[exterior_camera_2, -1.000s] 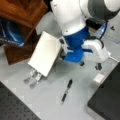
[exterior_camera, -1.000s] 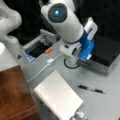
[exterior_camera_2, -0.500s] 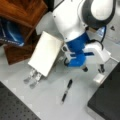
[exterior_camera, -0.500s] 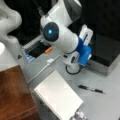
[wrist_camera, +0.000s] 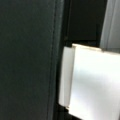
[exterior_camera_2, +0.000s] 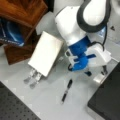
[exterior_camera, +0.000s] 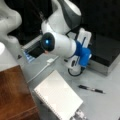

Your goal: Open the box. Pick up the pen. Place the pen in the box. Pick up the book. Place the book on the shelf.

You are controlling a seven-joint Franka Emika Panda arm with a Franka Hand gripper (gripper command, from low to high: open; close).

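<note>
jaws: can't tell if open or closed. the gripper (exterior_camera_2: pixel 101 75) is low at the box (exterior_camera_2: pixel 110 100) edge, mostly hidden behind the arm's blue and white wrist in both front views. in a front view the arm (exterior_camera: pixel 62 45) bends down over the table (exterior_camera: pixel 105 105), wrist end by the box (exterior_camera: pixel 107 50) at right. wrist view shows only the black lid (wrist_camera: pixel 27 60) filling the left, w/ a white latch-like block (wrist_camera: pixel 87 82) close up at right.

box lid is black and lies flat, looks closed in both front views.

pen (exterior_camera: pixel 91 89) lies on the table, right of the book (exterior_camera: pixel 58 98), apart from it and near the box front. in a front view the pen (exterior_camera_2: pixel 67 91) lies just below the blue wrist, not touching it, left of the box corner.

book lies flat on a metal stand, white cover up, binding along its near left edge. in a front view the book (exterior_camera_2: pixel 46 53) sits just beside the brown wood shelf (exterior_camera_2: pixel 22 12) at top left; the metal stand (exterior_camera_2: pixel 33 77) pokes out from its near end. shelf (exterior_camera: pixel 15 95) is at bottom left in a front view, book just right of it. a white cable (exterior_camera: pixel 42 70) runs across the table behind the book.
</note>
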